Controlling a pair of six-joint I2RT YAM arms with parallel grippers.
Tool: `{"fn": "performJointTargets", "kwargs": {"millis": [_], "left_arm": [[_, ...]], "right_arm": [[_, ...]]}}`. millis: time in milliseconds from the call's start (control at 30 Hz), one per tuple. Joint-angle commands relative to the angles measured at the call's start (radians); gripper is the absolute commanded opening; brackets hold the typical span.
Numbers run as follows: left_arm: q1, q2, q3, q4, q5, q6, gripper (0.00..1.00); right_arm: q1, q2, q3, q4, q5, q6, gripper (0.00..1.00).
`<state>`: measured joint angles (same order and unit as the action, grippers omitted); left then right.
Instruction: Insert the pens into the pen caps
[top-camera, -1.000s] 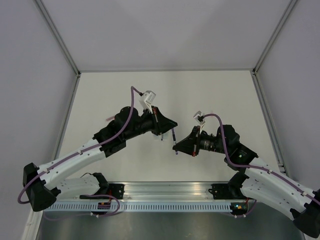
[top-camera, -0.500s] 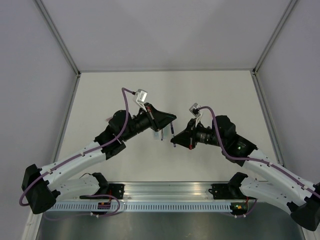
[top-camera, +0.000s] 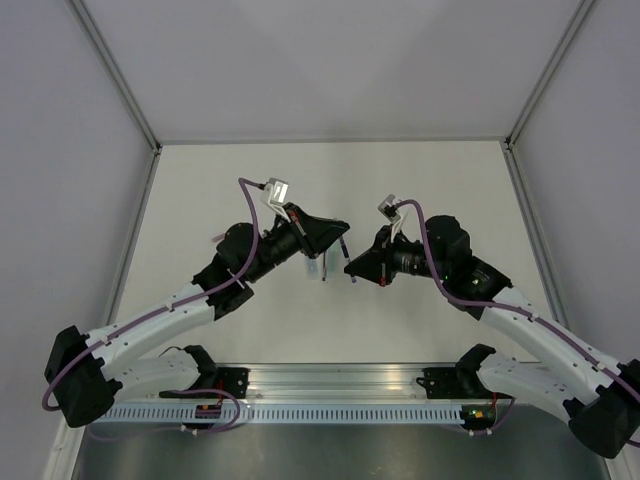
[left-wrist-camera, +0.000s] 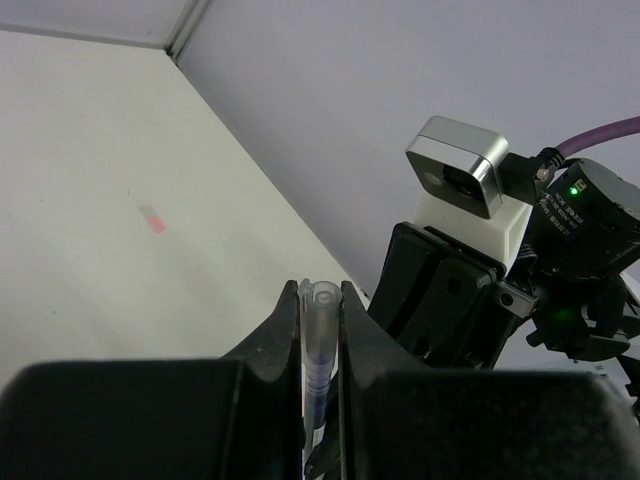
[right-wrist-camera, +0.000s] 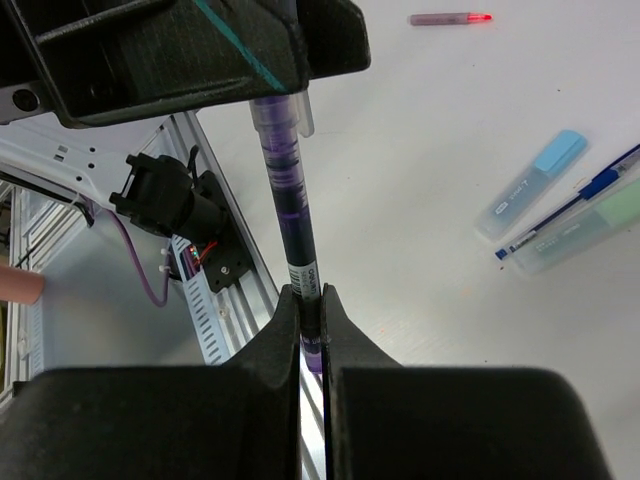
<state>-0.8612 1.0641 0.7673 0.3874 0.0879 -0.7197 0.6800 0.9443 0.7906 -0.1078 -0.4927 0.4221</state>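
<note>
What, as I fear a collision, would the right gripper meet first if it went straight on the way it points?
Probably the left gripper, holding the clear cap that the right gripper's purple pen sits in.

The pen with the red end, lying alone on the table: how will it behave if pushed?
The pen with the red end looks round and slim, so it would probably roll. It seems light, likely skidding on the smooth table. It looks straight and stiff.
</note>
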Motion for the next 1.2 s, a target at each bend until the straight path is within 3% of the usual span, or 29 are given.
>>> {"fn": "performJointTargets", "kwargs": {"millis": [0, 133, 300, 400, 567, 800, 1033, 1167], "left_arm": [[-0.068, 0.039, -0.088, -0.259, 0.302, -0.006, 0.02], [-0.075, 0.042, -0.103, -0.236, 0.288, -0.029, 0.02], [-0.091, 0.048, -0.132, -0.130, 0.331, -0.076, 0.02], [-0.091, 0.016, -0.129, -0.134, 0.314, -0.089, 0.02], [-0.090, -0.044, -0.031, -0.281, 0.153, -0.080, 0.02], [-0.090, -0.015, 0.098, -0.361, 0.102, -0.069, 0.02], [-0.090, 0.046, 0.145, -0.360, 0.086, -0.093, 0.02], [-0.090, 0.071, 0.167, -0.367, 0.065, -0.096, 0.02]], "right_arm": [[-0.109, -0.004, 0.163, 0.427, 0.181, -0.034, 0.00], [-0.120, 0.053, 0.209, 0.415, 0.134, -0.031, 0.00], [-0.122, 0.080, 0.153, 0.510, 0.069, -0.011, 0.00], [-0.142, 0.096, 0.150, 0.490, -0.050, -0.016, 0.00], [-0.134, 0.077, 0.072, 0.484, -0.168, 0.052, 0.00], [-0.126, -0.013, -0.047, 0.381, -0.162, 0.038, 0.00], [-0.126, -0.065, -0.102, 0.335, -0.138, 0.053, 0.28], [-0.126, -0.082, -0.132, 0.332, -0.142, 0.067, 0.36]]}}
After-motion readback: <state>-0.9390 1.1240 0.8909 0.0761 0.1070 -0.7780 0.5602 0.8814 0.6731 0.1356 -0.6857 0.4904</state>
